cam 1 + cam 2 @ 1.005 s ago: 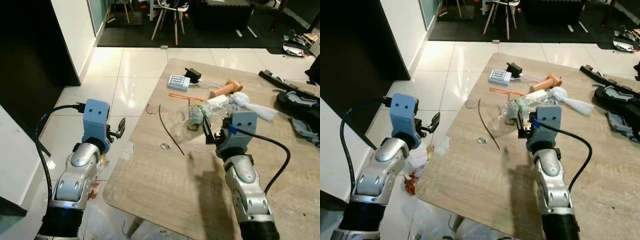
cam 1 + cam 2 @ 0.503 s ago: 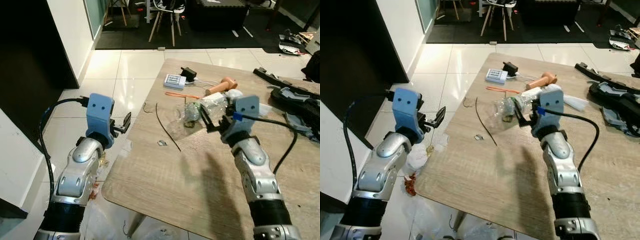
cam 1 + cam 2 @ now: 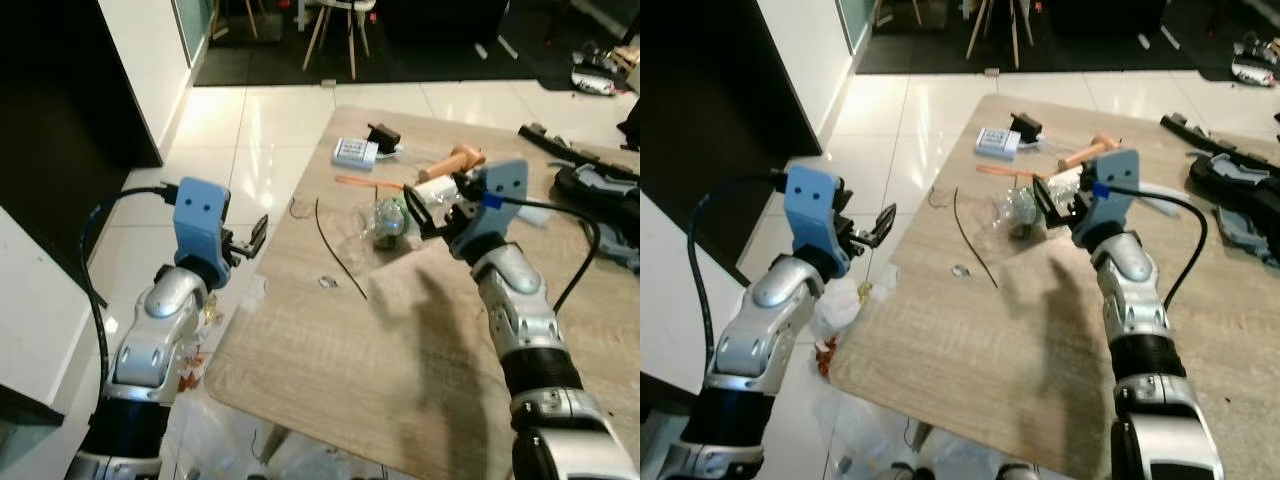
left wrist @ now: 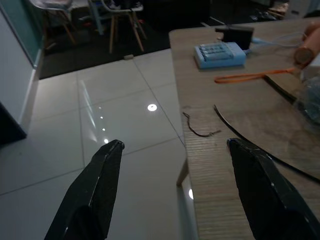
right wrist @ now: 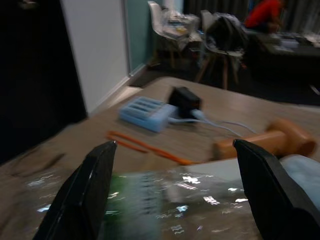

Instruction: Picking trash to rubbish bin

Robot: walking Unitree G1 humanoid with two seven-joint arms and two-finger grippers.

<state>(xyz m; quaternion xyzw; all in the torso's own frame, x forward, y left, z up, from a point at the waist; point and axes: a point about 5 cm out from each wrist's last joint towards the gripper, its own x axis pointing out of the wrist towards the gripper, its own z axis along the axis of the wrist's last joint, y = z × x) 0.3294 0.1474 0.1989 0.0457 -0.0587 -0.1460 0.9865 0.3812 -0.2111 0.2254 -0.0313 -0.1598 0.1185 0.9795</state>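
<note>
A crumpled clear plastic bottle (image 3: 385, 222) with a green label lies on the wooden table (image 3: 400, 360), near its far middle. My right gripper (image 3: 432, 203) hangs open just to the right of the bottle, pointing at it. In the right wrist view the bottle (image 5: 170, 200) lies low between the two spread black fingers (image 5: 82, 200), without touching them. My left gripper (image 3: 250, 238) is open with nothing in it, held over the tiled floor just off the table's left edge.
Behind the bottle lie an orange strip (image 3: 365, 184), a blue charger (image 3: 356, 153), a black adapter (image 3: 383, 136) and a tan handle (image 3: 455, 163). A black cable tie (image 3: 338, 255) runs left of the bottle. Litter lies on the floor (image 3: 195, 360). Black gear (image 3: 590, 180) sits on the table's right.
My right gripper has moved slightly forward beside the bottle, still open. The left arm has hardly moved, and the camera has shifted slightly.
</note>
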